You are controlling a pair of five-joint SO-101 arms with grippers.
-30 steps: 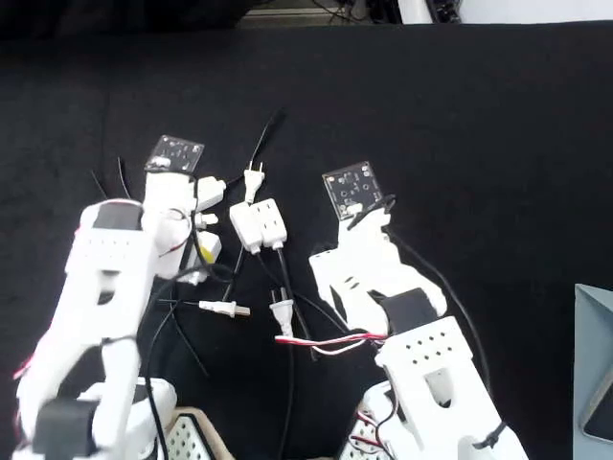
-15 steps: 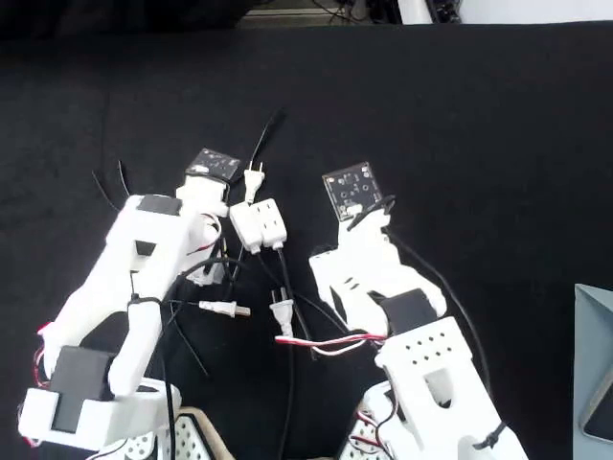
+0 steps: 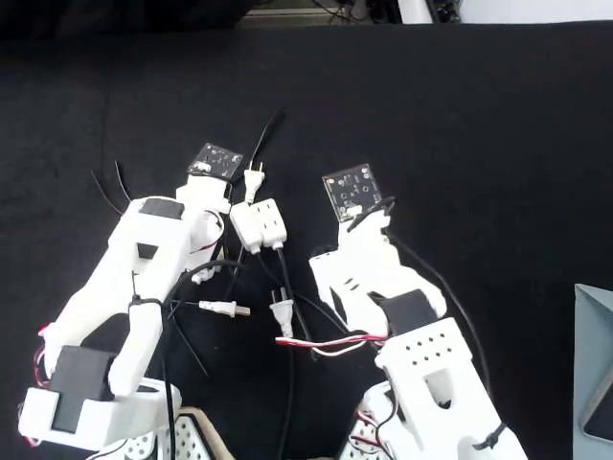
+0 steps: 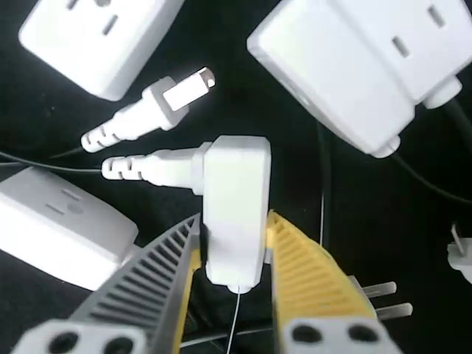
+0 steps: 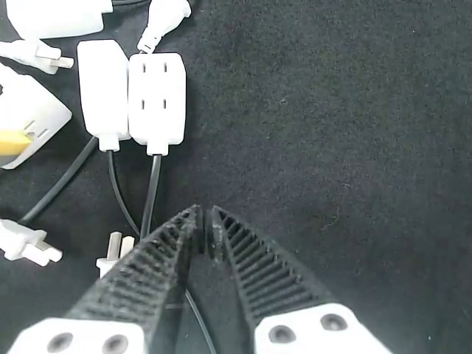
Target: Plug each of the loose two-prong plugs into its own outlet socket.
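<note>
Left gripper (image 4: 234,221) is clamped on a white socket block with a plug in its side, w/ the grey finger (image 4: 151,280) on one side and the yellow finger (image 4: 306,269) on the other. The block's long axis runs in line w/ the fingers and the plug's cord boot leaves sideways. The prongs are hidden (inside the block).

In the high view this arm is at table-left, its tip just beside the twin outlet block (image 3: 259,224); contact is unclear. The twin block's slotted face looks up at the left wrist cam and sits near the held block but apart. The plug is already in the held socket, so the gripper prob. lets go next. The twin block lies loose on cloth and may slide.

Two more socket blocks, one (image 4: 88,33) and another (image 4: 51,221), flank a loose two-prong plug (image 4: 151,114).

Mid-table there's an upper plug (image 3: 254,178) just beyond the twin block. A side-lying plug (image 3: 222,309) and a third plug (image 3: 282,311) sit toward the arm bases, cords tangled.

Right gripper (image 5: 205,227) has its fingers pressed together on nothing and hangs over bare cloth. Left arm is nearer the job.

The black cloth table (image 3: 479,115) has plenty of room on the right. A grey box (image 3: 594,355) sits at the right edge, well apart.
</note>
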